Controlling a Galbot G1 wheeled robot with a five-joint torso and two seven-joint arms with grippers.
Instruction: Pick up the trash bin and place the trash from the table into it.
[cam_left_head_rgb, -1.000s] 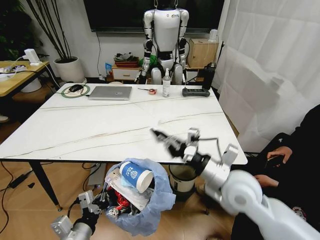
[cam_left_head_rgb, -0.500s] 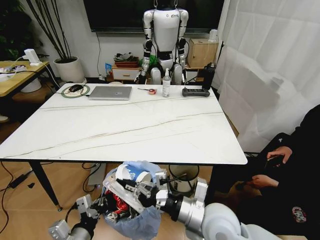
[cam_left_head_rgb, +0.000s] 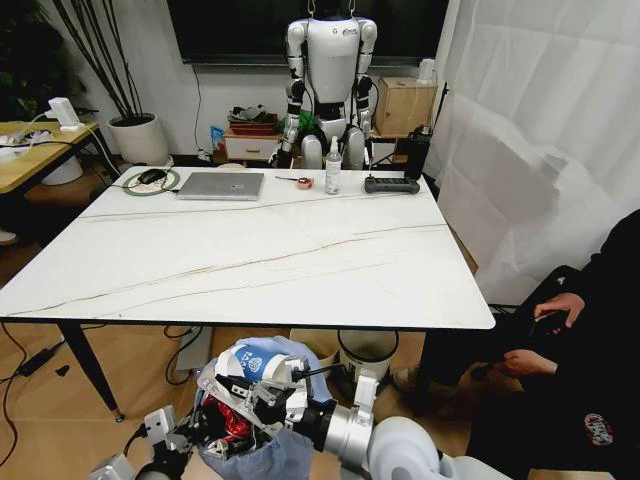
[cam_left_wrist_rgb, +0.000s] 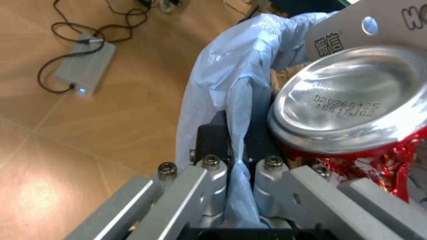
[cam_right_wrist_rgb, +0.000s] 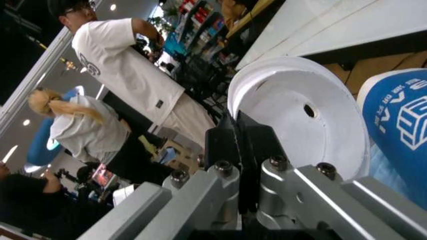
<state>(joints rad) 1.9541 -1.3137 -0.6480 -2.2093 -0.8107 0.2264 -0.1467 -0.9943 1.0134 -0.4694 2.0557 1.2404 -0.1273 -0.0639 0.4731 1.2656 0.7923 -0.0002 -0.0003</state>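
Left hand (cam_left_wrist_rgb: 235, 170) pinches crinkly blue-bagged trash bin (cam_left_head_rgb: 262, 455)

one trash bin (cam_left_head_rgb: 262, 452), one paper cup (cam_left_head_rgb: 252, 362), one white lid (cam_right_wrist_rgb: 300, 120), one can (cam_left_wrist_rgb: 350, 107), one table (cam_left_head_rgb: 250, 255).

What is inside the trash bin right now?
The trash bin holds a blue-white paper cup, a white lid in the right pincer, and a crushed red can. Deeper contents are covered.

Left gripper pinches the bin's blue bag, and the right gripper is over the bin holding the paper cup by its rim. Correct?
Not quite. The right gripper is shut on the white lid, not the paper cup beside it, as the right wrist view shows. The left gripper does pinch the trash bin's blue bag.
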